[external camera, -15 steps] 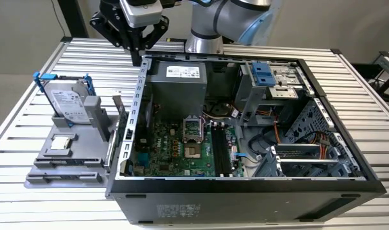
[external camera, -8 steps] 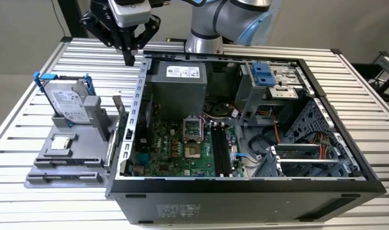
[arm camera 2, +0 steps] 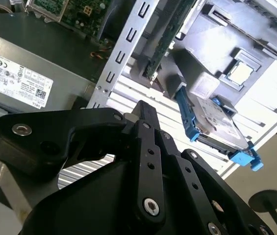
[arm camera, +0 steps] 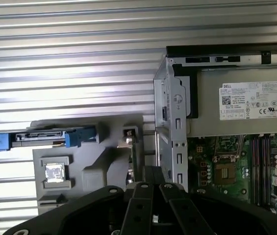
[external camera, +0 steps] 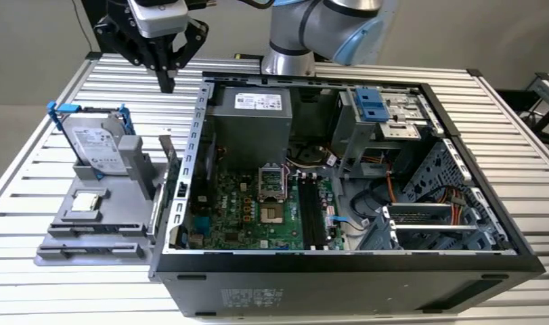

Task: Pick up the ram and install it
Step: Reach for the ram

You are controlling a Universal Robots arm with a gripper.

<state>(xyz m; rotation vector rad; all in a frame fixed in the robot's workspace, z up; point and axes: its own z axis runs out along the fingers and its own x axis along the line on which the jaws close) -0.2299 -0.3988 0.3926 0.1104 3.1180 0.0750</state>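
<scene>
Gripper (external camera: 166, 80) hangs above the slatted table (external camera: 39, 298), fingers pressed together and grasping nothing. In the exterior view it is at 1 o'clock from the ram (external camera: 169, 169).

The ram stands on edge in the grey holder (external camera: 76, 238), in the long low slots at the front. It also appears in the second wrist view (arm camera 2: 170, 36).

The hard drive (external camera: 98, 145) and processor chip (external camera: 86, 201) sit in the same holder, both at about 12 o'clock from the ram. The motherboard's black slots (external camera: 312, 217) are unoccupied.

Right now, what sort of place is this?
Probably a lab bench for computer assembly: an open black desktop case on a slatted metal table, beside a grey plastic tray holding a silver blue-framed hard drive.
</scene>
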